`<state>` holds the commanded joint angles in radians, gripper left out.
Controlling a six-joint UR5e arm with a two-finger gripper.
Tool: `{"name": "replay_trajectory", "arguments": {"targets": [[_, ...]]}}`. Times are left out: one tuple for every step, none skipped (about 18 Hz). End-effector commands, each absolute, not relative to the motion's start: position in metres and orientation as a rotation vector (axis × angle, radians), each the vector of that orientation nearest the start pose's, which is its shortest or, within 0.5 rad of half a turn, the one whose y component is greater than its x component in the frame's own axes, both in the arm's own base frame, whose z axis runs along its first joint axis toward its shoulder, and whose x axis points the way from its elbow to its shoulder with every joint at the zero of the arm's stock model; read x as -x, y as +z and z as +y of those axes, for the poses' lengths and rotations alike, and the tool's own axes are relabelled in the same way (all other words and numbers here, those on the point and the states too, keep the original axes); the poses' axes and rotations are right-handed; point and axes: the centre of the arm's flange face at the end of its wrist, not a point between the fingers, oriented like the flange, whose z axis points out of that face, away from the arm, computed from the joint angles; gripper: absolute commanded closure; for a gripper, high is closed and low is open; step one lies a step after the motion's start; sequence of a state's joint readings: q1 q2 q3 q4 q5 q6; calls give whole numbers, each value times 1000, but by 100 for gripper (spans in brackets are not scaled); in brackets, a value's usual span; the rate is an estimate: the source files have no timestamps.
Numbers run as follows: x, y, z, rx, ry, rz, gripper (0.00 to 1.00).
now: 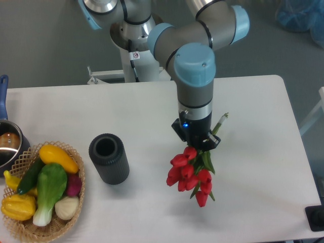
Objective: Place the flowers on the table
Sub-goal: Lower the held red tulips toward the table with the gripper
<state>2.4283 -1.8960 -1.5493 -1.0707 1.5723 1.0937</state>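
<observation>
The flowers (190, 174) are a small bunch of red tulips with green stems and leaves. They hang head-down from my gripper (198, 144) over the right half of the white table (152, 106). One stem end sticks out up and to the right past the gripper. The gripper points straight down and is shut on the stems, its fingertips hidden by the wrist and leaves. I cannot tell if the blooms touch the tabletop. A black cylinder (109, 158) stands to the left, apart from the flowers.
A wicker basket (30, 228) of vegetables sits at the front left corner. A pot with a blue handle (7, 142) is at the left edge. A dark object (316, 218) sits at the front right edge. The arm's base is behind the table.
</observation>
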Motion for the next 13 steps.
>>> {"name": "replay_trajectory", "arguments": {"targets": [[386, 369, 512, 3002, 240, 361, 93], [386, 368, 511, 3006, 232, 364, 93], [382, 369, 513, 3006, 225, 371, 92], [380, 369, 515, 3005, 221, 374, 92], [380, 368, 515, 3006, 219, 376, 92], [379, 369, 516, 3006, 219, 378, 92], [379, 370, 516, 3003, 219, 378, 92], [379, 369, 516, 3003, 216, 381, 92], [380, 368, 516, 3000, 212, 374, 92], [383, 368, 514, 3001, 209, 367, 92], [384, 367, 514, 3003, 207, 365, 92], [385, 365, 512, 3007, 201, 368, 92], [388, 361, 508, 3020, 183, 362, 92]]}}
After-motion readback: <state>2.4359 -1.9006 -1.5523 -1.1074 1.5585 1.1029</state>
